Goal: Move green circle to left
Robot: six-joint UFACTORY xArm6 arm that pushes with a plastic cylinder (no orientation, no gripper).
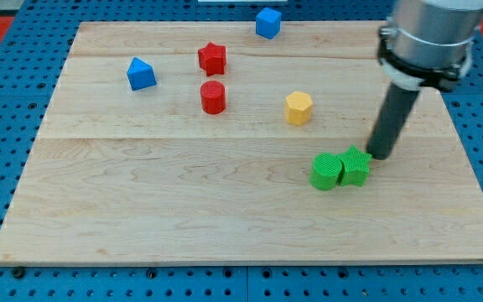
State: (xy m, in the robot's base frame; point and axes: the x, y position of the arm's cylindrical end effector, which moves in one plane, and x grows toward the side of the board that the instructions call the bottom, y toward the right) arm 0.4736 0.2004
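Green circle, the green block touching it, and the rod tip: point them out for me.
green circle (326, 172), camera view, on its round top face.
green star-shaped block (356, 163), camera view, on its top face.
my tip (379, 156), camera view, the rod's very end, at that block's right side.

The board (183, 210) is pale wood with fine grain, smooth and matt, made of joined planks. The green circle (326, 171) and the green star (356, 164) look like matt plastic with fine ribbed lines on the sides. The red cylinder (213, 96) looks plastic too, slightly shiny. The rod (391, 122) is dark and matt; its collar (430, 38) is grey metal.
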